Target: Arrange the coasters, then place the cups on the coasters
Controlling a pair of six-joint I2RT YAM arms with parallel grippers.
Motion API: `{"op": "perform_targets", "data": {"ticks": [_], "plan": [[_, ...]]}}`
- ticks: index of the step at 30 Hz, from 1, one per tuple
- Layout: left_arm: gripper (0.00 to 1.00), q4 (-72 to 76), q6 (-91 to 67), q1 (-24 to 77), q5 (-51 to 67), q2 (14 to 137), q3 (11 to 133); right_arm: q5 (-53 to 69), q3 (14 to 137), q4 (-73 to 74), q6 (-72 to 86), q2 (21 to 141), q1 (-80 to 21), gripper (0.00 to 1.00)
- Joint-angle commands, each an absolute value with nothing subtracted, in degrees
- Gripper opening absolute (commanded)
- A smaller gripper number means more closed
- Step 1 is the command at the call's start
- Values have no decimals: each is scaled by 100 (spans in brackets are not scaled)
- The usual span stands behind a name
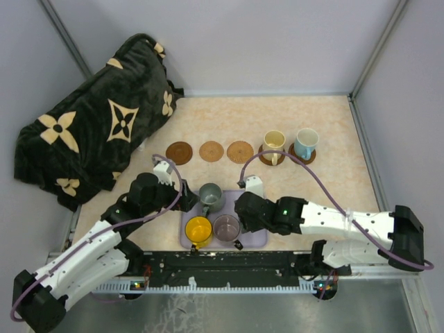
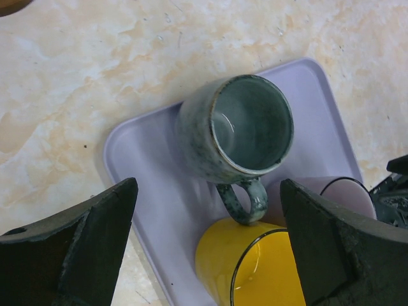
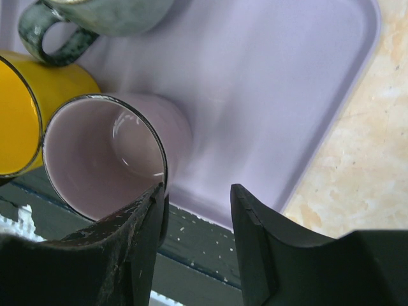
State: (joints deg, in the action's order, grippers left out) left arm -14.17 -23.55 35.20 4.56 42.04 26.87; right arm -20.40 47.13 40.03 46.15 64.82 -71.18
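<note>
Purple-grey cup (image 3: 108, 159) stands on lavender tray (image 3: 287, 76) beside right gripper (image 3: 196, 199).

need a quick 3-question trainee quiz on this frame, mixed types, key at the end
1. True or false: the cream cup stands on one of the coasters.
2. How many coasters are bare?
3. The open left claw hovers over: A the cream cup, B the grey-green cup, C a bare coaster.
Key: 1 true; 2 three; 3 B.
</note>
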Motion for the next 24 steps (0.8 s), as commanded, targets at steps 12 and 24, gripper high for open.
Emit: {"op": "perform_targets", "data": {"ticks": [12, 24], "plan": [[92, -1829, -2474, 5097, -208, 5021, 3192, -2266, 4705, 4004, 4883, 5924, -7219, 46], [85, -1734, -2459, 5210, -648, 5966, 3680, -2288, 4625, 3995, 4904, 5776, -7225, 46]]}}
